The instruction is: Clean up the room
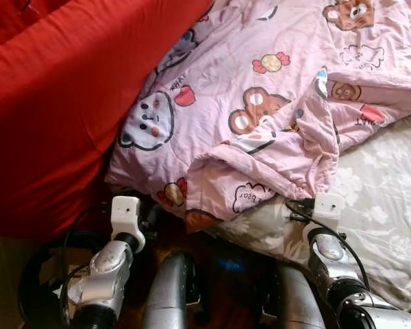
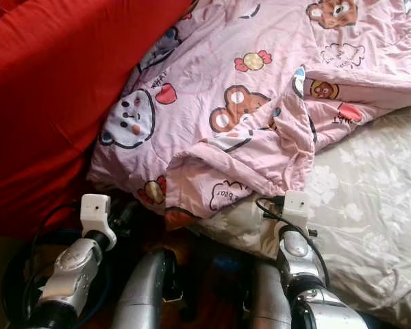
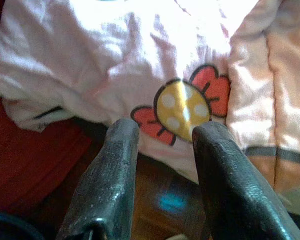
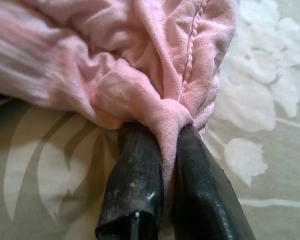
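A pink blanket (image 1: 260,103) lies bunched up on the bed.

It is soft and pink, with pictures of brown bears, a white bear face, candies and hearts on it. It is all wrinkled, and its near edge is folded back over itself. One end spreads across the bed's pale flowery sheet (image 1: 383,199), and the other end rests against a big red cushion (image 1: 61,103). A lumpy fold near its corner is squeezed tight between two black fingers (image 4: 135,180).
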